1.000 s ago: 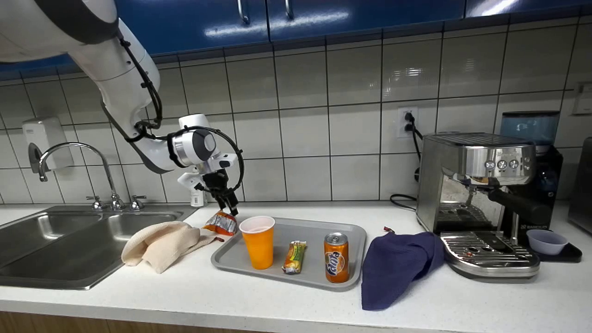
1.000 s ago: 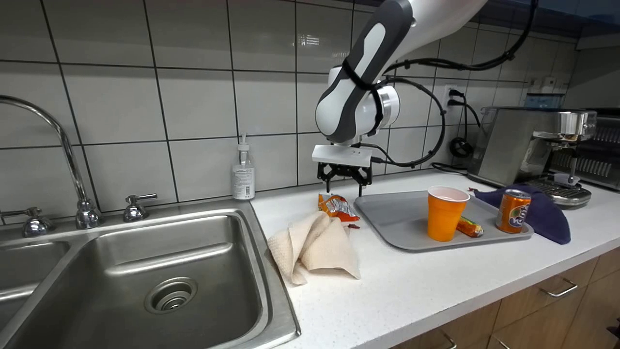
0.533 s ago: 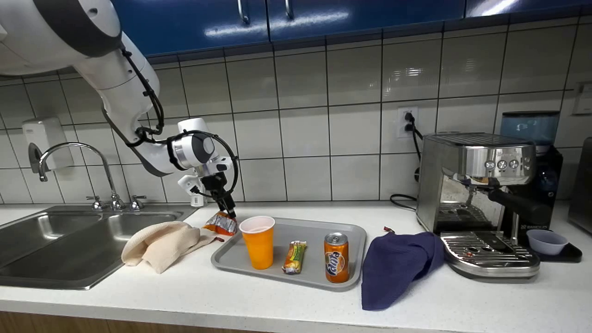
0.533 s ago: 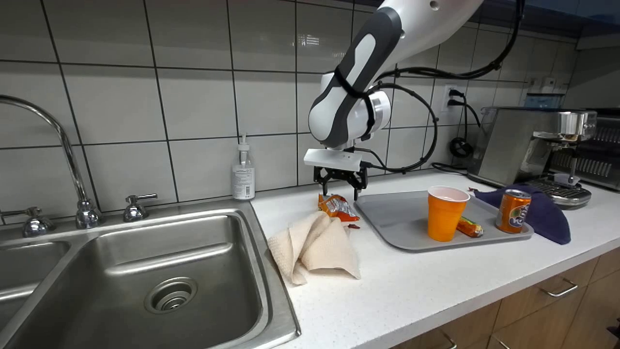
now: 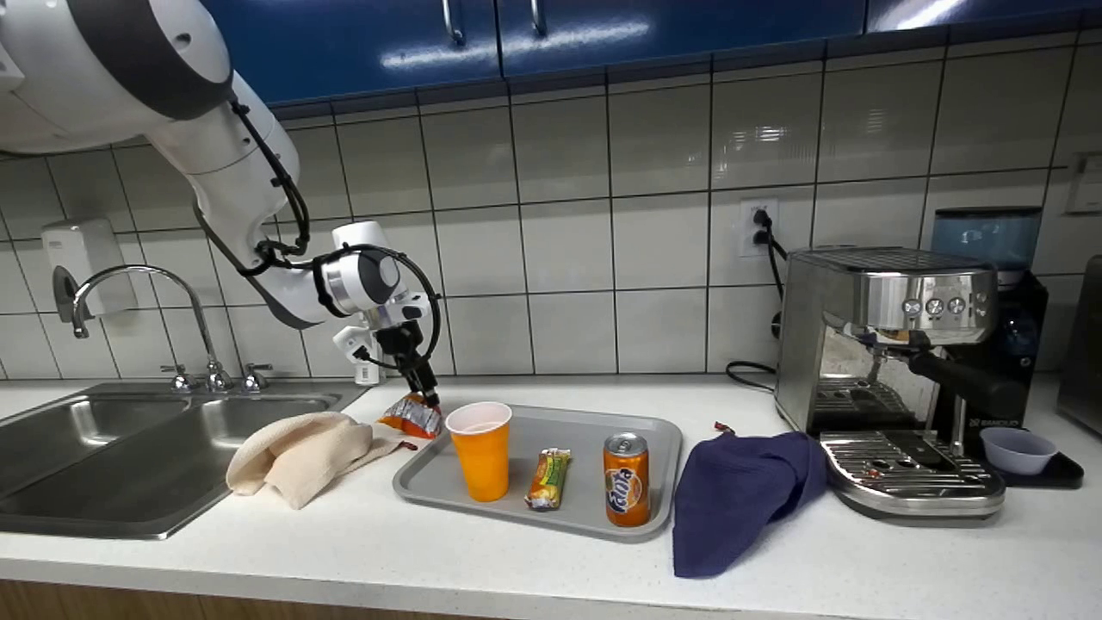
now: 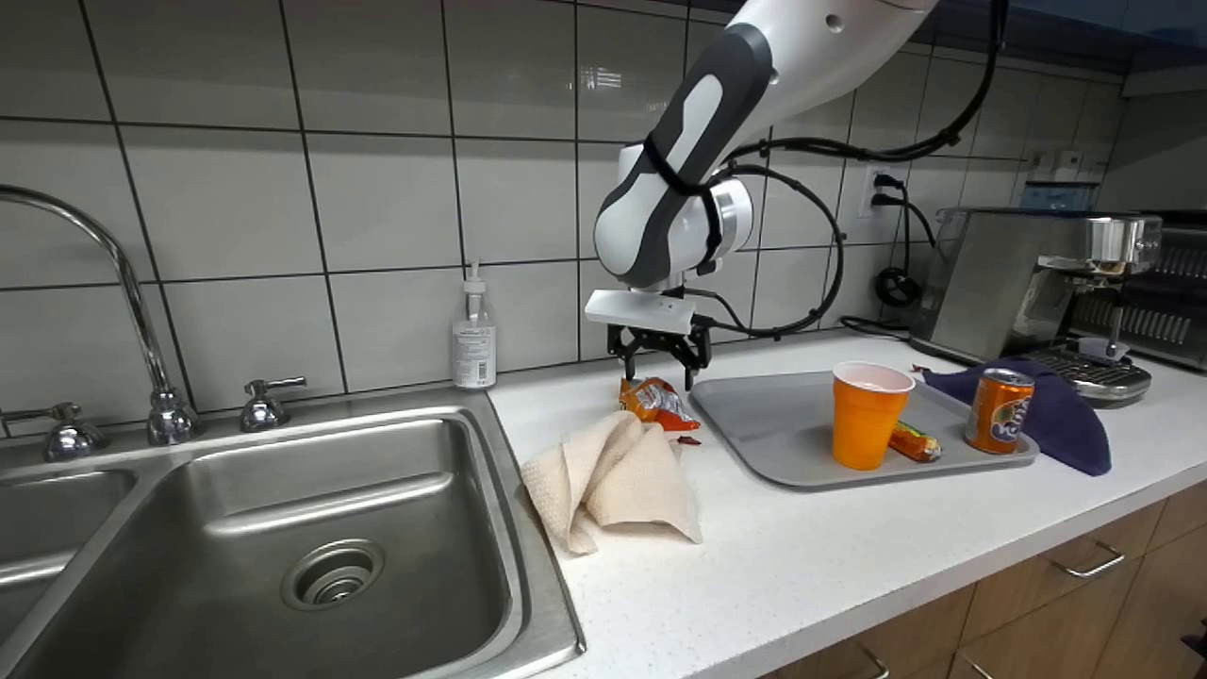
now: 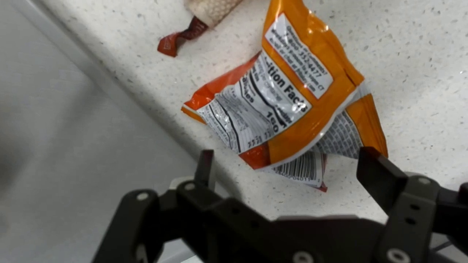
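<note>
While the sink [image 6: 540, 585] sits left of the tray [image 6: 764, 415], a beige towel [image 6: 613, 481] fills part of the tabletop [image 6: 801, 547] between them. Just off the tray's left edge lies the snack bag [image 6: 657, 404]; over it the end effector [image 6: 659, 379] has its fingers spread apart, one close to the tray's rim. On the tray, cup [image 6: 863, 429], wrapped bar [image 6: 915, 441] and can [image 6: 1000, 410] leave room toward the back; a blue cloth [image 6: 1061, 415] lies by its right edge.

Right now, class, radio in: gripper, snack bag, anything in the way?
Gripper open at the snack bag, nothing gripped. Bag wrinkled on the counter, nothing seen on top. Tray close on one side, beige towel nearby.
</note>
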`<state>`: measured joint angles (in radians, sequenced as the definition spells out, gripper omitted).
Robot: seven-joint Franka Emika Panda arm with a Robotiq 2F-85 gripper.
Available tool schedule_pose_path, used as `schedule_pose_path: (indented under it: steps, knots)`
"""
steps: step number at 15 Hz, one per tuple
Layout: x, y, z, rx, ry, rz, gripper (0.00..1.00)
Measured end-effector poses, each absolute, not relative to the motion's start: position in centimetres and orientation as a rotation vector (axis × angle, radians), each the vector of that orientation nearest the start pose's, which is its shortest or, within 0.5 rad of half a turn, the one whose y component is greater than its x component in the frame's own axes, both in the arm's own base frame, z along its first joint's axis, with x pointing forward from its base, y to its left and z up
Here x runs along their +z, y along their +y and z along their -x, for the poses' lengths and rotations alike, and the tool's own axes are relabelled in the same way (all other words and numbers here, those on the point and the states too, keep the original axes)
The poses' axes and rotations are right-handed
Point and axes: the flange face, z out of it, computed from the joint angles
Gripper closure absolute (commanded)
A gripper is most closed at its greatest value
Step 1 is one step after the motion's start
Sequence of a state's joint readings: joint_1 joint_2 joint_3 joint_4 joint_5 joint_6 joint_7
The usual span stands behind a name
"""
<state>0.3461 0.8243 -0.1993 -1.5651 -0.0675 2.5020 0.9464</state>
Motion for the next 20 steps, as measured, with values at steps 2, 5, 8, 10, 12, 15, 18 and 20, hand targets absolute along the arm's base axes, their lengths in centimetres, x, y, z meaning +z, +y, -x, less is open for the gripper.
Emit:
schedule_pose_path:
  steps: [2,5,8,10,12,15,18,20]
  knots:
    - [17.56,12.66,-70.23,-0.330,1.074,3.033,0.26]
    - [17.60,12.74,-70.40,-0.334,1.088,3.026,0.48]
    - [17.59,12.82,-70.57,-0.338,1.098,3.021,0.72]
    - [17.57,12.84,-70.62,-0.337,1.103,3.019,0.87]
    - [17.63,12.86,-70.68,-0.338,1.105,3.019,0.99]
    - [17.80,12.92,-70.80,-0.342,1.104,3.019,1.00]
    - [17.99,13.01,-70.93,-0.353,1.096,3.024,1.00]
    - [18.18,13.14,-71.04,-0.363,1.088,3.027,1.00]
